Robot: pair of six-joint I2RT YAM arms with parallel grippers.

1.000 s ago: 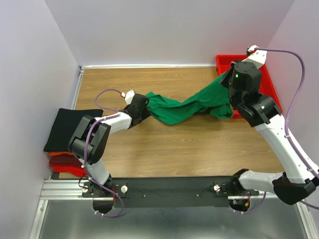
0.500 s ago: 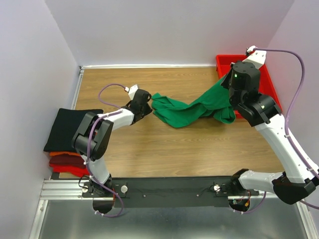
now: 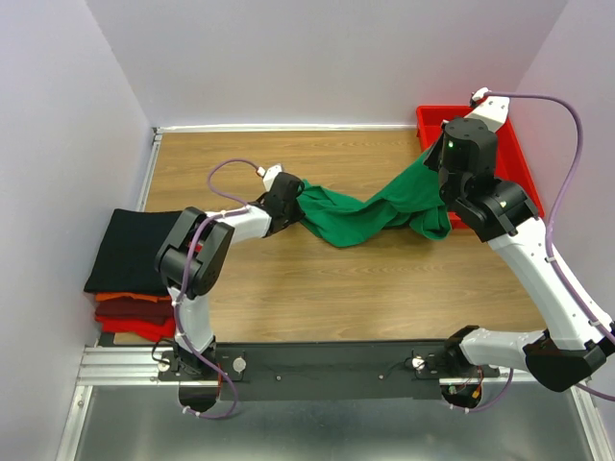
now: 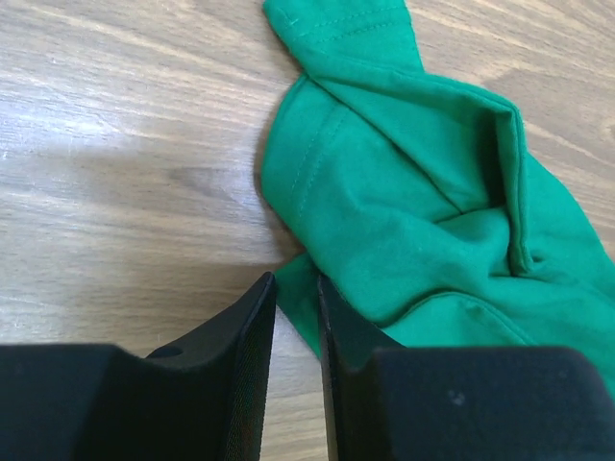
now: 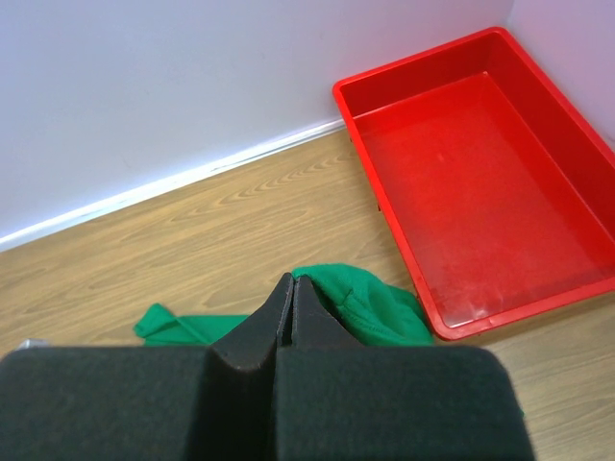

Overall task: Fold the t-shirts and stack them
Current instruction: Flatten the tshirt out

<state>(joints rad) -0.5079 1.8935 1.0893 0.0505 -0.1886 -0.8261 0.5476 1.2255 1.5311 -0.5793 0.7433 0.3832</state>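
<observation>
1. The green t-shirt (image 3: 360, 216) stretches as a twisted rope across the middle of the table (image 3: 317, 288); its right end rises off the wood just beside the red tray (image 5: 452, 182), and its left end lies bunched on the surface.
2. The right gripper (image 5: 291, 280) is clenched on the raised end, with cloth spilling out just beyond its tips; the left gripper (image 4: 294, 281) sits at the other end with its jaws drawn to a narrow slit. The hem runs up to that slit, but I cannot tell whether any cloth is truly pinched there.
3. The finished pile sits well apart at the table's left edge: black shirt (image 3: 130, 245) on top, orange shirt (image 3: 108, 296) and red shirt (image 3: 135, 325) beneath.
4. The step in hand looks like spreading the garment flat before any fold, so this shirt's work is at an early stage. To do it well:
   - each side should hold a matching corner or shoulder, not a bunch;
   - the twist wants undoing before the cloth goes down;
   - the ends should be drawn apart until just taut, then lowered evenly so the cloth lands smooth and clear of the tray's rim.
</observation>
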